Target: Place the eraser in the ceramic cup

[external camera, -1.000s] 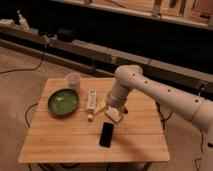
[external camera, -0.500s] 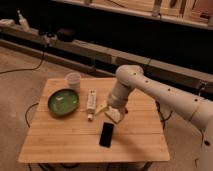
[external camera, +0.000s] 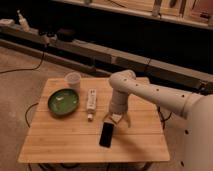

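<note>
Eraser [external camera: 106, 134]: showing black, slightly glossy.
Ceramic cup [external camera: 73, 80]: looking plain pale white.
Bowl [external camera: 50, 103]: showing green (paler flecks inside).
Tube [external camera: 91, 100]: appearing white with faint markings.
Table [external camera: 60, 142]: showing light wood, striped by plank lines.
Arm [external camera: 150, 95]: showing white, dotted with small dark spots.
Gripper [external camera: 116, 120]: hanging just over the eraser's far end, looking pale with dark edges.
</note>
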`<state>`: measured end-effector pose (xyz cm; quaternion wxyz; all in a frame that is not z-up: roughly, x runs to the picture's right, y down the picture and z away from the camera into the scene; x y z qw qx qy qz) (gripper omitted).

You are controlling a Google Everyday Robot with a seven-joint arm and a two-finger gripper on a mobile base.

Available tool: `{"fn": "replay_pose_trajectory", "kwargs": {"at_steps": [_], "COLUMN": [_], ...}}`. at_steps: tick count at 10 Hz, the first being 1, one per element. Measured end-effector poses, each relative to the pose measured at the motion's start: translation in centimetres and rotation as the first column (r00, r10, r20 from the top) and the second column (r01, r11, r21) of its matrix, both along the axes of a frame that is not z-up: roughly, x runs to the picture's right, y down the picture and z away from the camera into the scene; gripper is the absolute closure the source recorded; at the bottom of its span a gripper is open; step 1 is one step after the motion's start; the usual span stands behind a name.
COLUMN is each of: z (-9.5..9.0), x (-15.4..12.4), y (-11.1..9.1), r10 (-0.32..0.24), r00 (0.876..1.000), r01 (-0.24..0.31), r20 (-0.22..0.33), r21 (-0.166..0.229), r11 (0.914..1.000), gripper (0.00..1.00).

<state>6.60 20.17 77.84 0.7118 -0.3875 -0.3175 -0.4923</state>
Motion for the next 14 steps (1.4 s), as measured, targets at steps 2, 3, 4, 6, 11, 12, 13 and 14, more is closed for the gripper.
{"fn": "replay_pose_trajectory", "kwargs": {"at_steps": [2, 3, 4, 6, 11, 12, 13, 14], "z": [1.3, 1.9, 2.7, 3.8, 4.6, 4.7, 5.0, 5.1], "x": [-1.9, -2.7, -3.9, -4.9, -2.8, -2.4, -2.2, -2.0], "y": [1.5, 1.9, 1.9, 1.8, 3.1, 3.3, 3.4, 3.4], "r10": [-0.003, -0.004, 0.002, 0.004, 0.064, 0.073, 0.081, 0.081], "r00": [0.999, 0.999, 1.000, 0.998, 0.987, 0.985, 0.984, 0.983], "r01": [0.004, 0.006, -0.001, -0.009, -0.070, -0.077, -0.082, -0.080], "r20": [-0.044, -0.039, -0.012, 0.057, 0.147, 0.153, 0.161, 0.166], "r21": [0.022, 0.043, 0.077, 0.101, 0.035, 0.018, 0.000, -0.015], "r11": [0.9997, 0.9991, 0.9970, 0.9948, 0.9970, 0.9969, 0.9967, 0.9967], "gripper": [0.20, 0.20, 0.20, 0.20, 0.26, 0.35, 0.47, 0.58]}}
